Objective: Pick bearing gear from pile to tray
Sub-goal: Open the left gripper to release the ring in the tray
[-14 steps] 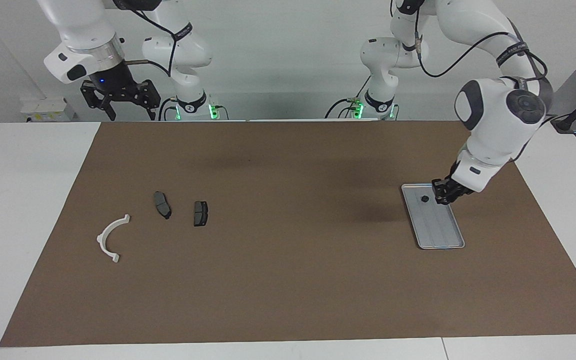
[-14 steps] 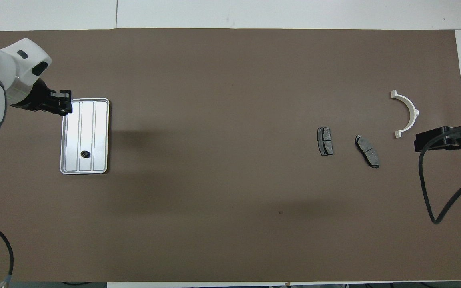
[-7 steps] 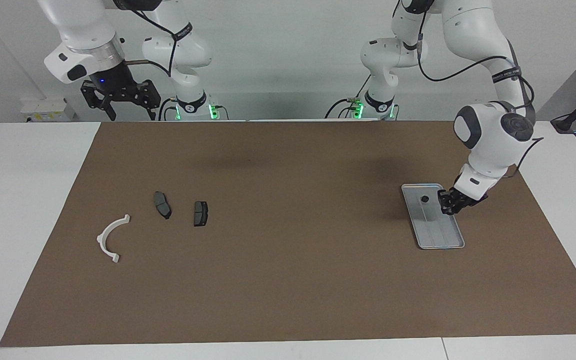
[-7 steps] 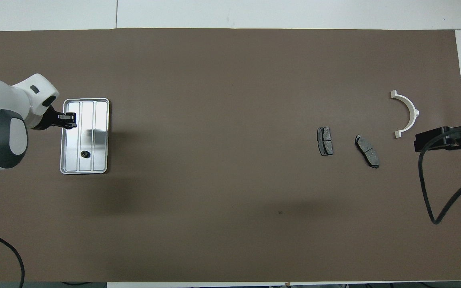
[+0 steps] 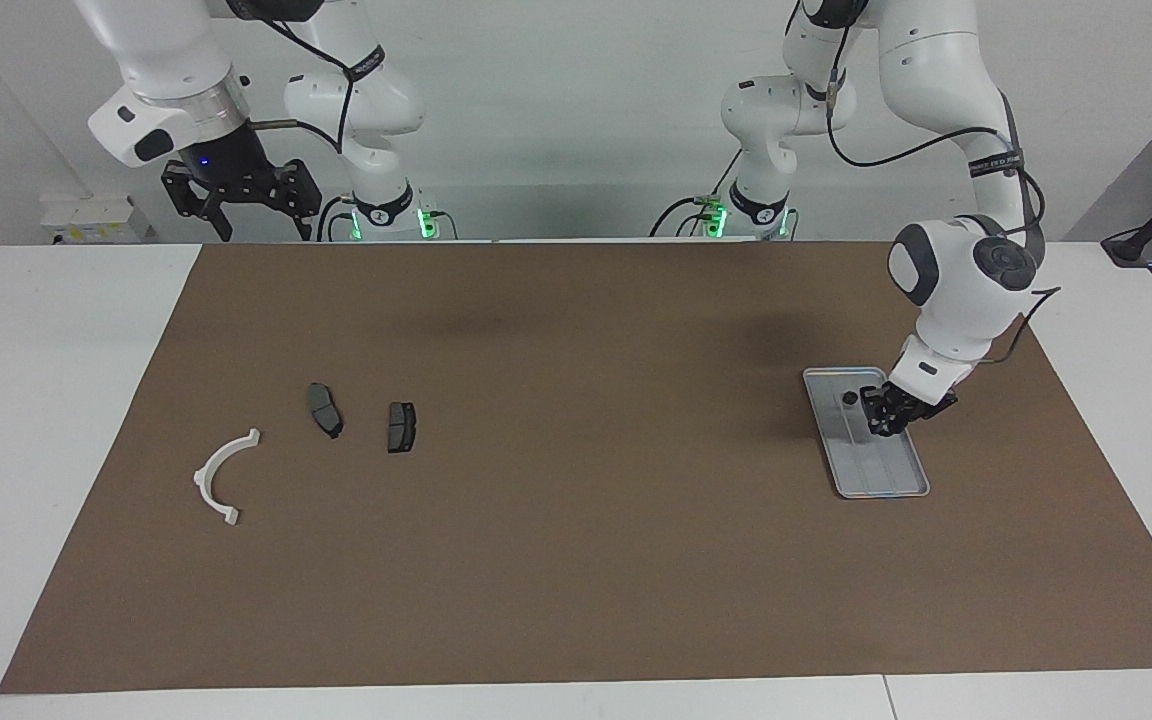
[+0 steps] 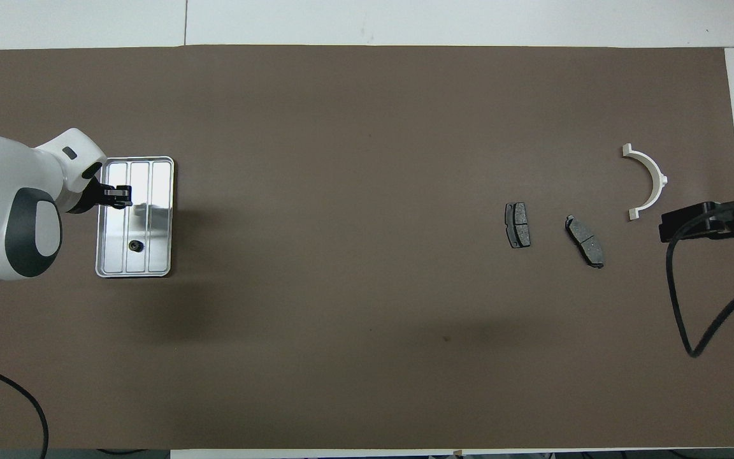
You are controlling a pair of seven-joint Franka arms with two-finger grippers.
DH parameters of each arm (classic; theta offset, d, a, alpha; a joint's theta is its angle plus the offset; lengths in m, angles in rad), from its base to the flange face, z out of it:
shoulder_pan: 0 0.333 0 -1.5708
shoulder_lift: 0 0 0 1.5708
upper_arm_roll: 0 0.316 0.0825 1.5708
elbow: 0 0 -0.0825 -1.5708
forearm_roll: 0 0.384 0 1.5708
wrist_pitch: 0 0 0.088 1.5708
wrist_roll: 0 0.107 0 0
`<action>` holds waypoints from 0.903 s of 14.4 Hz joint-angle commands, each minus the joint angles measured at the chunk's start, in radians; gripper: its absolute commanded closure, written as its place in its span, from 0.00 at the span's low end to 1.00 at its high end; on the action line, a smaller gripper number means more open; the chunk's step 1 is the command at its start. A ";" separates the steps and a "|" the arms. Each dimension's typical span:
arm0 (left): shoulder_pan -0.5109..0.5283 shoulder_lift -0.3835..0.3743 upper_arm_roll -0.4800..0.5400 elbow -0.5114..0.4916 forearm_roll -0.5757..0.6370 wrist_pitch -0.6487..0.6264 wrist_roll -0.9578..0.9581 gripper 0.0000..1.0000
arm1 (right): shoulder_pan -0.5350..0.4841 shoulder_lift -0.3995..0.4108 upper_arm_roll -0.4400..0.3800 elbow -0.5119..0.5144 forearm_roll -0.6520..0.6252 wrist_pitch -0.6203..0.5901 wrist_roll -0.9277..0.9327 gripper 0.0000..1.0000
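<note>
A: From the camera facing the robots, where is everything?

B: The tray (image 5: 866, 432) lies on the brown mat (image 5: 576, 560) toward the left arm's end of the table. One small black gear (image 5: 849, 398) sits in it, at the end nearer the robots. The left gripper (image 5: 881, 425) is low over the tray, just beside the gear. Its fingers are drawn narrow; whether they pinch anything I cannot tell.

A: And the right gripper?

B: The right gripper (image 5: 241, 215) waits high above its own end of the table, jaws spread wide and empty. Below it, well apart from the tray, lie a white arc (image 5: 222, 478) and two brake pads (image 5: 325, 409) (image 5: 401, 427).

A: And from overhead?

B: The gear (image 6: 135, 245) again lies in the tray (image 6: 163, 217), in its middle lane. The left gripper (image 6: 123, 194) reaches in over the tray's rim, farther out than the gear and not touching it. The arc (image 6: 650, 182) and both pads (image 6: 517, 225) (image 6: 585, 240) lie toward the right arm's end. Of the right gripper (image 6: 692, 224) only a dark edge shows.
</note>
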 commanded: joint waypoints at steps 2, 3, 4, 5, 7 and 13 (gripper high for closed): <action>-0.014 0.013 0.005 -0.039 -0.007 0.066 -0.019 1.00 | -0.009 -0.008 0.002 -0.003 0.019 0.004 0.012 0.00; -0.014 0.013 0.005 -0.040 -0.007 0.066 -0.024 1.00 | -0.012 -0.008 0.002 -0.003 0.019 0.004 0.012 0.00; -0.015 0.014 0.005 -0.043 -0.007 0.074 -0.033 1.00 | -0.012 -0.008 0.002 -0.005 0.019 0.004 0.012 0.00; -0.020 0.017 0.005 -0.050 -0.007 0.095 -0.037 1.00 | -0.013 -0.008 0.002 -0.005 0.019 0.004 0.012 0.00; -0.023 0.025 0.005 -0.066 -0.007 0.127 -0.041 1.00 | -0.012 -0.008 0.000 -0.003 0.018 0.004 0.012 0.00; -0.029 0.028 0.005 -0.077 -0.007 0.132 -0.047 1.00 | -0.013 -0.010 0.000 -0.002 0.019 0.004 0.012 0.00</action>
